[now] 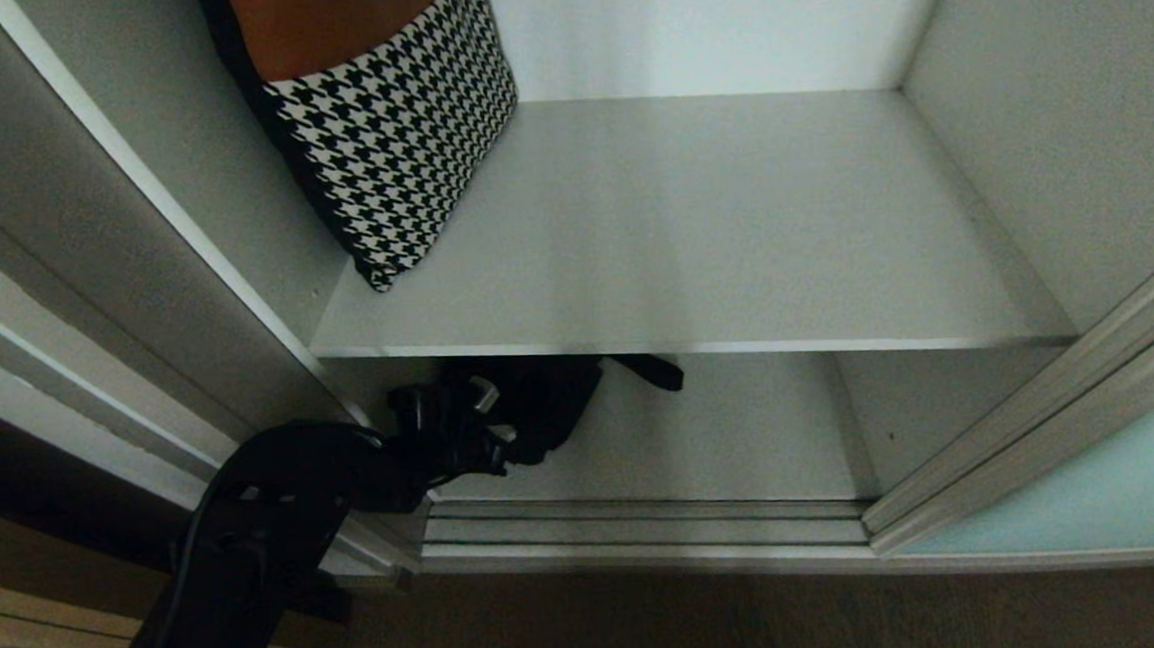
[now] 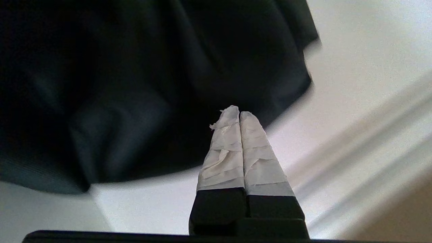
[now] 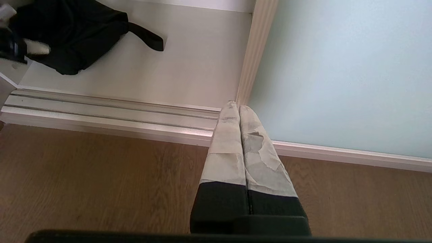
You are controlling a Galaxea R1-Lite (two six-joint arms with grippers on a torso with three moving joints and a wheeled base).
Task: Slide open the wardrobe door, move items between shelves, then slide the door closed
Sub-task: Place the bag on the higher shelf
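Left tool (image 2: 239, 113), its taped fingers pressed together on nothing, reaches under the upper shelf (image 1: 673, 248) to a black garment (image 1: 541, 396) on the lower shelf (image 1: 734, 435). Right tool (image 3: 239, 106) hangs pinched over the floor (image 3: 101, 182). Sliding wardrobe door (image 1: 1098, 492) stands right, its bottom rail running left-right.

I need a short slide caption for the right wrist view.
Shut right gripper above wood floor, facing the slid-aside wardrobe door and black cloth on the bottom shelf.
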